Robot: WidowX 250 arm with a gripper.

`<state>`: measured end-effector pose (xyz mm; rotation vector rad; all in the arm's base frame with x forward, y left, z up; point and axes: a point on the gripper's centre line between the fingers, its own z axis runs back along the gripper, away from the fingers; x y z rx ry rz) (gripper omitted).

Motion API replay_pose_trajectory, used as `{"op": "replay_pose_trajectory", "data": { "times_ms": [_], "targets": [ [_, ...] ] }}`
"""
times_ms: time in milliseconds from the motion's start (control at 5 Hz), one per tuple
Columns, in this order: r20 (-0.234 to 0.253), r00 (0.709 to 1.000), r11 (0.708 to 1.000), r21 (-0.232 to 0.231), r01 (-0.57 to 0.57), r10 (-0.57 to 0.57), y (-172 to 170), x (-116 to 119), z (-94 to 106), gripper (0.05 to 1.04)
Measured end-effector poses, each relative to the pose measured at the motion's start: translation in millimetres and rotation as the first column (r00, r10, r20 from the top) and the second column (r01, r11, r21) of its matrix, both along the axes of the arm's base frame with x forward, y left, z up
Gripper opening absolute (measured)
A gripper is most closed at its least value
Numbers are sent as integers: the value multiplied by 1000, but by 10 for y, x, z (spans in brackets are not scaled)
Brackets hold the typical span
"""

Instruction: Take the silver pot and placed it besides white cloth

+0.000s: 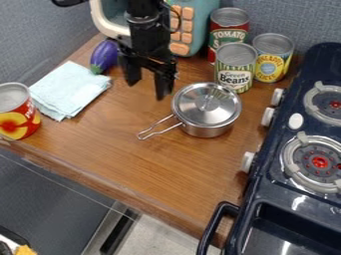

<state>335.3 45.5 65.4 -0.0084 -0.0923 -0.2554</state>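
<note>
Silver pot (208,106), purple eggplant (104,56), pale blue cloth (69,90), brown wood-grain counter (126,158)

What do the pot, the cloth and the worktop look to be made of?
The pot looks like polished metal, probably stainless steel: silvery, with bright reflections on its lid and a bent-wire handle. The cloth seems to be soft woven fabric, matte and folded with creases. The worktop shows brown wood grain with a slight sheen; solid wood or laminate, I can't tell.

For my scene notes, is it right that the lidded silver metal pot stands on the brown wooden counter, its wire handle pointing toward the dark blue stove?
Not quite: the camera view shows the wire handle pointing away from the stove; the rest holds.
</note>
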Motion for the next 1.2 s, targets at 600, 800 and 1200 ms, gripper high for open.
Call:
{"op": "replay_pose_trajectory", "data": {
  "times_ms": [600,800,1200],
  "targets": [
    [-48,968,969,-21,246,-247,-312,-170,-46,1000],
    [-69,963,964,34,262,-259,-369,-188,-104,1000],
    [-147,959,965,70,254,-242,-380,-187,-370,1000]
  ]
}}
